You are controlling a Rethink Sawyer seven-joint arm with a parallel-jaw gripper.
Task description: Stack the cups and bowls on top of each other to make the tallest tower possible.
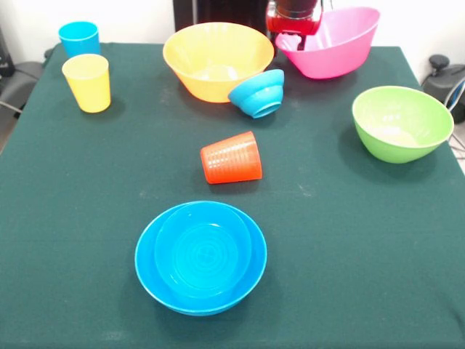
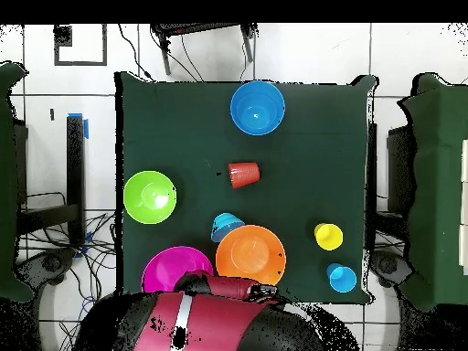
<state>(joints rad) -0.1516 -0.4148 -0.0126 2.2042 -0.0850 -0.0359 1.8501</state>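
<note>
The gripper (image 1: pixel 294 22) is cut off at the table's (image 1: pixel 349 218) far edge, its jaws hidden; open or closed, I cannot tell. It overlaps the tilted pink bowl (image 1: pixel 338 47). Overhead, the arm (image 2: pixel 196 315) covers that bowl's rim. Nested blue bowls (image 1: pixel 201 256) sit near the front edge, the orange-red cup (image 1: pixel 232 158) lying mid-table.

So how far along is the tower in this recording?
Barely started. Done: one smaller blue bowl sits nested inside a bigger blue bowl. In hand: the pincer is at the pink bowl, which looks tilted; its grip can't be judged. Left: the yellow-orange bowl, the green bowl, the small blue bowl leaning against the yellow-orange one, the orange-red cup on its side, and the yellow cup and blue cup.
</note>
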